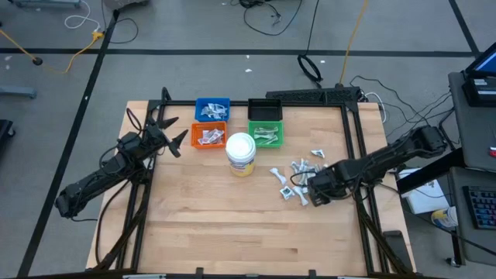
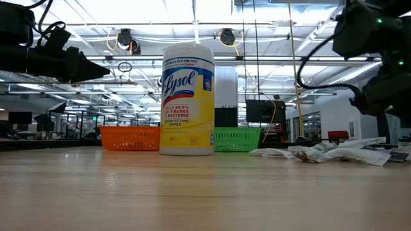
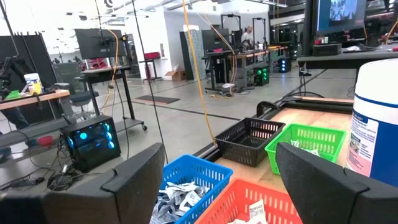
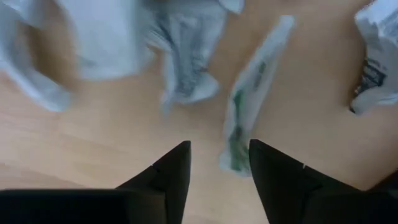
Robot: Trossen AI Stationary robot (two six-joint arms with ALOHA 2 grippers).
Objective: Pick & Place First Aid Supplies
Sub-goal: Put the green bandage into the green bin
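The right gripper [image 4: 217, 167] hangs low over the loose first aid supplies [image 1: 298, 177] on the table's right half, its fingers parted with nothing between them. A long wrapped strip [image 4: 252, 96] lies just ahead of the fingertips, its near end reaching into the gap; its long axis runs away from the wrist at a slight slant, so the fingers look set to straddle it across its narrow width. The right arm is far the nearer one to the pile.

The left gripper [image 1: 177, 142] waits spread wide and empty beside the orange bin [image 1: 209, 136], with the blue bin [image 1: 212, 108], green bin [image 1: 266, 134] and black bin [image 1: 264, 108] along the far side.

The right wrist view alone shows the strip's alignment with the fingers. The low view shows the packets lying flat beside the Lysol wipes canister [image 2: 187, 99], and the high view shows packets already in the blue, orange and green bins.
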